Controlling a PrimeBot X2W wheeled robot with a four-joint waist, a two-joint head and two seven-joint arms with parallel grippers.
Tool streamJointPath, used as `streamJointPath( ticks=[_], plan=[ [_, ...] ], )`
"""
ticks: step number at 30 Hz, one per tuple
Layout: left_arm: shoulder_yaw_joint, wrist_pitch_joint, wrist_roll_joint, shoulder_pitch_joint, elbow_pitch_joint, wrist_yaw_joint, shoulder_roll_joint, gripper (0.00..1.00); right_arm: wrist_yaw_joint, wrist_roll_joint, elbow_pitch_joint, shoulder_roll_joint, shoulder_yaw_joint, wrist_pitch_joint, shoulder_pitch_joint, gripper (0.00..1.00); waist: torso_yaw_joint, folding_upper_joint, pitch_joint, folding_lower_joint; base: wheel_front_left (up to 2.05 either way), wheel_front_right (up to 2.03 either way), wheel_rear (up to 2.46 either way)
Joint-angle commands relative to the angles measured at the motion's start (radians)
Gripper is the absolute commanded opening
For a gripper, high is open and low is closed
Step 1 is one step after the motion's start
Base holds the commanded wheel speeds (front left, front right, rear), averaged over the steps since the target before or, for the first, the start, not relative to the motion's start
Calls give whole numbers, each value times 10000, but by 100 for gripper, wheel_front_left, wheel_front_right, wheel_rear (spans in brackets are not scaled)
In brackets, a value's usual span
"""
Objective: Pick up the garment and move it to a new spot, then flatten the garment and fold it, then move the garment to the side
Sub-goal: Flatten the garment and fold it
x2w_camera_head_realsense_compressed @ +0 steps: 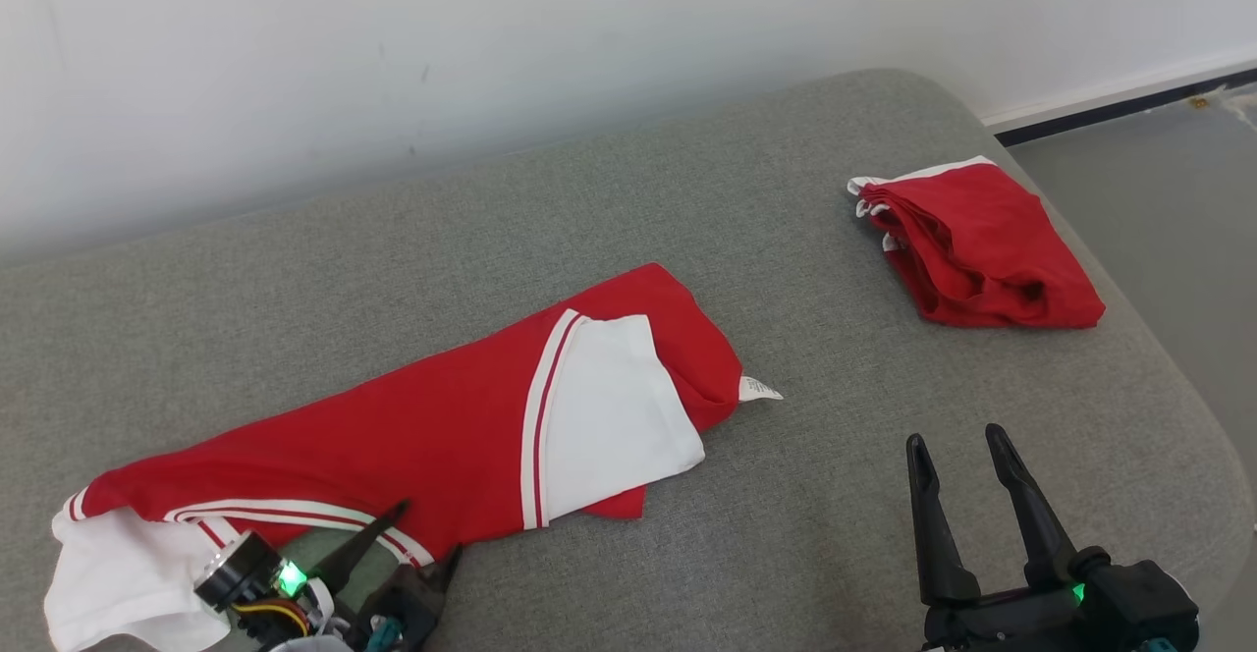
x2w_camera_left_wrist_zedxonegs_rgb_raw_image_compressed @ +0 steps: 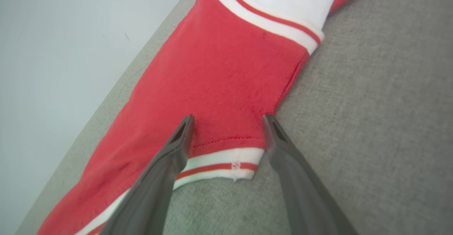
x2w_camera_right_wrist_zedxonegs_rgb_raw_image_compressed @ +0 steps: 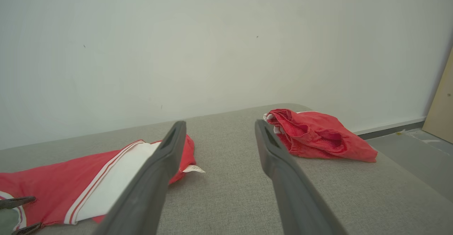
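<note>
A red garment (x2w_camera_head_realsense_compressed: 442, 416) with white panels and striped trim lies stretched out in a long band across the grey cushion (x2w_camera_head_realsense_compressed: 786, 240), its white label sticking out at the right end. My left gripper (x2w_camera_head_realsense_compressed: 428, 529) is open at the garment's near left hem. In the left wrist view the left gripper (x2w_camera_left_wrist_zedxonegs_rgb_raw_image_compressed: 227, 120) straddles the striped hem corner of the garment (x2w_camera_left_wrist_zedxonegs_rgb_raw_image_compressed: 219, 79), one finger on each side. My right gripper (x2w_camera_head_realsense_compressed: 955, 436) is open above bare cushion, right of the garment, nothing between its fingers. In the right wrist view the right gripper (x2w_camera_right_wrist_zedxonegs_rgb_raw_image_compressed: 219, 124) points at the wall, with the garment (x2w_camera_right_wrist_zedxonegs_rgb_raw_image_compressed: 53, 185) to its left.
A second red garment (x2w_camera_head_realsense_compressed: 982, 244), folded into a small pile, sits near the cushion's far right corner, and the right wrist view shows this folded pile (x2w_camera_right_wrist_zedxonegs_rgb_raw_image_compressed: 318, 136) too. A pale wall (x2w_camera_head_realsense_compressed: 491, 43) runs behind the cushion. Grey floor (x2w_camera_head_realsense_compressed: 1178, 200) drops away on the right.
</note>
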Motion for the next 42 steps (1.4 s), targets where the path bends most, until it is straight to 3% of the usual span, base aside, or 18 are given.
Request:
streamJointPath(
  ticks=[1,6,15,16,17,18,19,20,25,30,35,42],
  plan=[
    [-127,6,-26,415,-60,-139,170,100,-26,-78,-52,-10,-44,-11,60,100,7,0,-21,0,0,0,0],
    [-329,249,-121,888,-558,-319,446,100,-26,-39,-87,12,-90,-11,118,100,33,0,26,0,0,0,0],
    [-336,603,-3,497,-1062,173,460,97,-26,25,-31,44,59,-11,-120,100,-7,0,248,0,0,0,0],
    [-340,659,-11,393,-987,184,424,50,-26,40,-17,44,91,-11,-159,100,-38,0,269,0,0,0,0],
    [-340,659,-11,393,-987,184,424,50,-26,40,-17,44,91,-11,-159,100,-38,0,269,0,0,0,0],
    [-301,660,-56,289,-918,223,395,39,-26,55,-9,44,134,-11,-205,100,-81,0,299,0,0,0,0],
    [-279,642,-97,198,-855,234,366,25,-26,68,-2,43,144,-11,-233,100,-104,0,313,0,0,0,0],
    [-268,632,-122,121,-762,236,365,0,-26,62,4,44,159,-11,-262,100,-143,0,324,0,0,0,0],
    [-116,381,-462,-296,-655,76,301,0,-26,54,30,49,61,-11,-201,100,-265,0,232,0,0,0,0],
    [495,256,-2106,-555,-1583,-501,-376,0,-26,18,98,54,-79,-11,47,100,-187,0,-144,0,0,0,0],
    [541,1169,-3661,-1342,-3173,-719,-429,0,-26,91,153,56,23,-11,187,100,-121,0,-609,0,0,0,0],
    [182,2958,-5951,-2956,-5343,-697,-215,0,-26,240,219,60,98,-11,257,100,-212,0,-1027,0,0,0,0]
  ],
)
